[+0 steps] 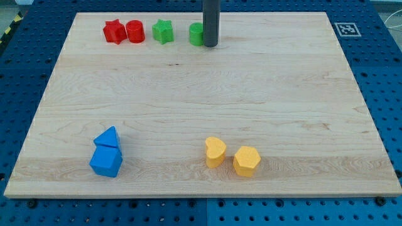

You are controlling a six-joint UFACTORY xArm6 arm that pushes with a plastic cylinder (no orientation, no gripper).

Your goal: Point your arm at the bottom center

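Wooden desk (201, 94) fills most of the view, on a blue pegboard (383, 94). No jaws on this rig; the rod (210, 19) stands upright, long axis vertical, and my tip (210, 45) sits at the far edge, touching the green block (196, 34). I'd pull straight toward the near centre, stopping just left of the yellow blocks (215, 151) and well right of the blue blocks (105, 161).

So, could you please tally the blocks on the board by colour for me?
Red: 2, a star and a cylinder
Green: 2, a star and one partly behind my tip
Blue: 2
Yellow: 2
Total: 8
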